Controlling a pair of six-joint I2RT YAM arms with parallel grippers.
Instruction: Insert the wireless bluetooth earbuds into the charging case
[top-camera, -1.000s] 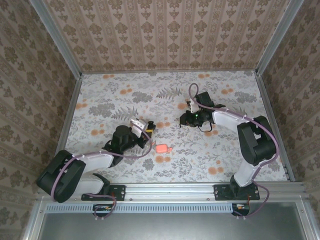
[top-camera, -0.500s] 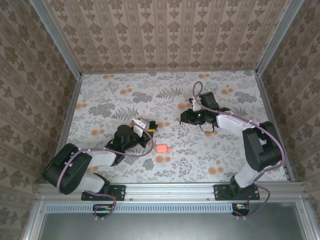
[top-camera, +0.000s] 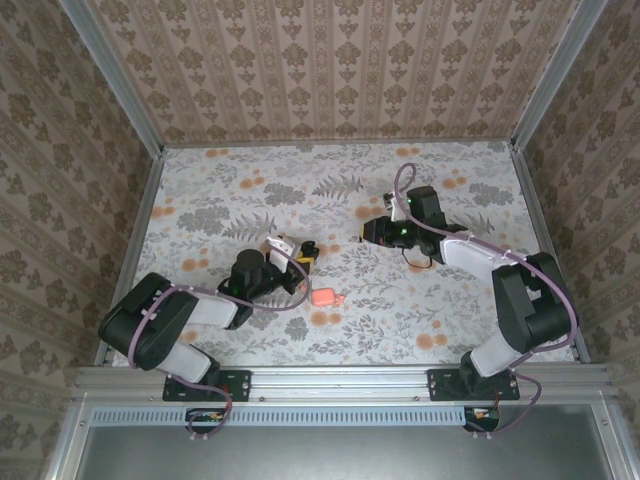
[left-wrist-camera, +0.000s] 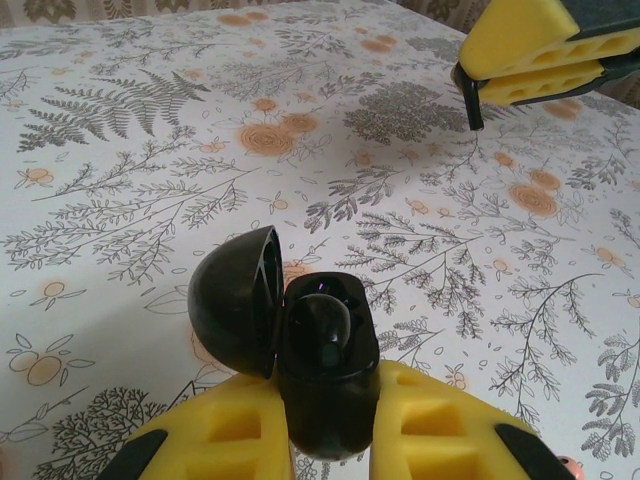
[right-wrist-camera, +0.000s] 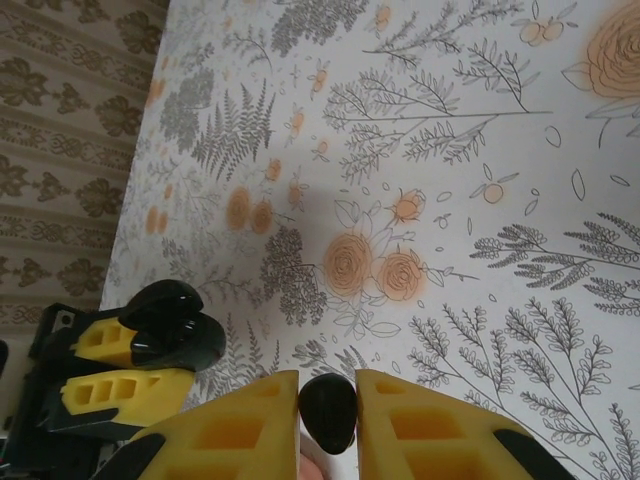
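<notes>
Case (left-wrist-camera: 325, 375), black with its domed lid (left-wrist-camera: 235, 315) swung open, is clenched in the left pincer (left-wrist-camera: 330, 425), just beyond a pink piece (top-camera: 322, 296) that lies on the bench (top-camera: 240, 200) near centre. A dark rounded shape sits in the well under the lid; what it is I cannot tell. Farther off and to the right, apart from the left pincer, the right pincer (right-wrist-camera: 328, 385) is clenched on a small black earbud (right-wrist-camera: 330, 415), its tips pointing left.
</notes>
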